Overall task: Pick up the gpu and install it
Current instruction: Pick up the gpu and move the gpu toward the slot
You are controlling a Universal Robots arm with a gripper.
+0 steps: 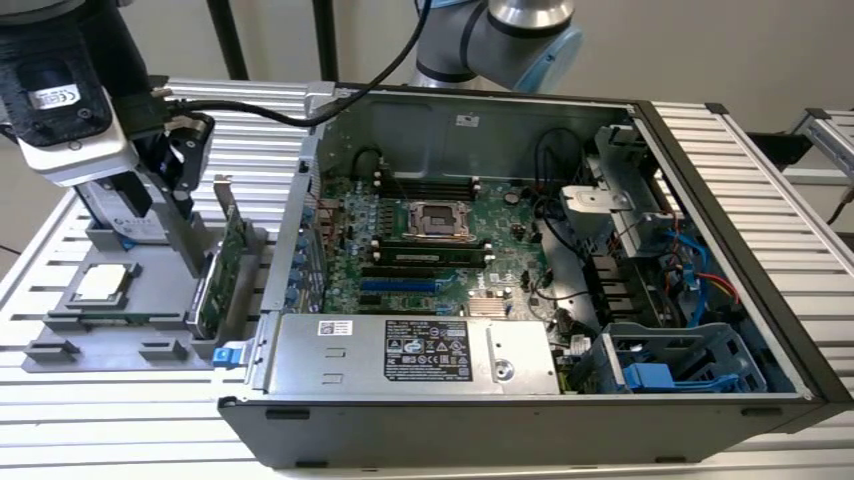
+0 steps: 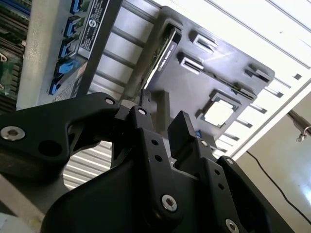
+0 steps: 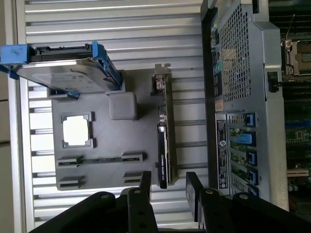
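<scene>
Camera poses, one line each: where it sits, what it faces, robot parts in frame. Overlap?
Exterior view: off the arm, looking down into the open black computer case; the silver-and-blue arm joint shows behind it.
First wrist view: on the wrist, looking down past the open black gripper onto the flat grey tray and the slim green gpu on edge.
Second wrist view: on the wrist, slanting past the gripper at that tray.
Shared: gripper, tray, gpu in both wrist views.

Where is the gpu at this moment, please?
The gpu stands on edge in the gray holder tray at the exterior view's left, close beside the outer wall of the open computer case.
</scene>
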